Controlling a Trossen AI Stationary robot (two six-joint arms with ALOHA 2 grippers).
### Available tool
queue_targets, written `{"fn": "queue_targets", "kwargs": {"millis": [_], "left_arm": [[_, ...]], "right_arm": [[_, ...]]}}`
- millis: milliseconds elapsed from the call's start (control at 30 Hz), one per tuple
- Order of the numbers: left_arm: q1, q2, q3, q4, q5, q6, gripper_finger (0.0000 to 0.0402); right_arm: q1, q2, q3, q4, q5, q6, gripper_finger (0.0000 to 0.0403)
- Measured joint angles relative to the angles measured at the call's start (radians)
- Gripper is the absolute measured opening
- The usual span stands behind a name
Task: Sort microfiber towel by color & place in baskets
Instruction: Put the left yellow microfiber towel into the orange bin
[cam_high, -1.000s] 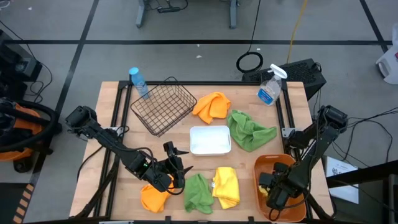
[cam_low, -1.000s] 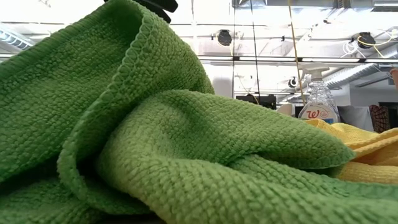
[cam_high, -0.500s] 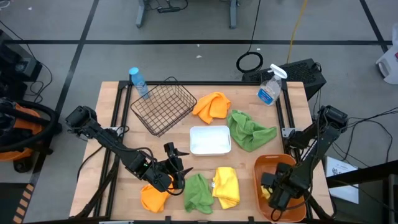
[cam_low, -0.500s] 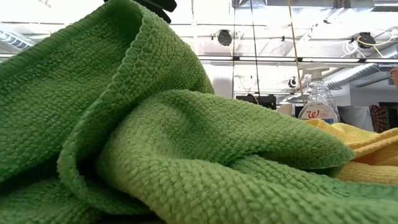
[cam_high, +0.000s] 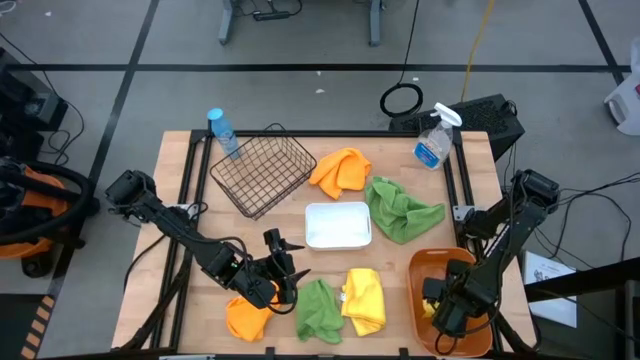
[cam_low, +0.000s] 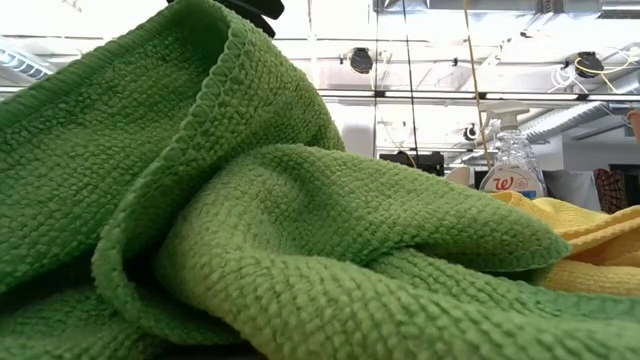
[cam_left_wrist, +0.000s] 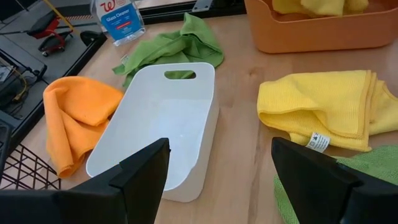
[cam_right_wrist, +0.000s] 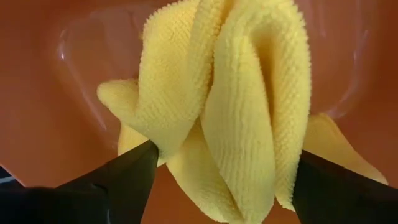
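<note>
My left gripper (cam_high: 284, 264) hovers open near the table's near edge, between an orange towel (cam_high: 246, 318) and a green towel (cam_high: 318, 308); a yellow towel (cam_high: 364, 300) lies beside the green one. Its wrist view looks at the white tray (cam_left_wrist: 163, 127), the yellow towel (cam_left_wrist: 317, 112), an orange towel (cam_left_wrist: 74, 118) and a green towel (cam_left_wrist: 174, 46). My right gripper (cam_high: 445, 300) is down in the orange tub (cam_high: 415, 272), open, one finger on each side of a bunched yellow towel (cam_right_wrist: 236, 106) on the tub's floor. The black wire basket (cam_high: 262, 172) sits tilted at far left. My right gripper stands open around the yellow towel's upright folds (cam_right_wrist: 168, 134), coming from above. Whether its fingers touch the cloth cannot be told.
A clear spray bottle (cam_high: 433, 145) stands at the far right corner and a blue-capped bottle (cam_high: 222, 130) by the wire basket. The second orange towel (cam_high: 340, 170) and green towel (cam_high: 400, 208) lie beyond the tray. The near green towel (cam_low: 250, 220) fills the low view.
</note>
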Motion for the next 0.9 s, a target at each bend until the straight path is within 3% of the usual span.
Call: {"fn": "queue_targets", "kwargs": {"millis": [367, 633, 900], "left_arm": [[0.0, 0.0, 0.0, 0.005, 0.0, -0.006, 0.029], [0.0, 0.0, 0.0, 0.035, 0.0, -0.006, 0.029], [0.0, 0.0, 0.0, 0.043, 0.0, -0.008, 0.029]], "right_arm": [[0.0, 0.0, 0.027, -0.012, 0.001, 0.041, 0.0313], [0.0, -0.001, 0.156, -0.188, 0.194, 0.005, 0.0313], [0.047, -0.001, 0.147, -0.217, 0.274, 0.034, 0.0313]]}}
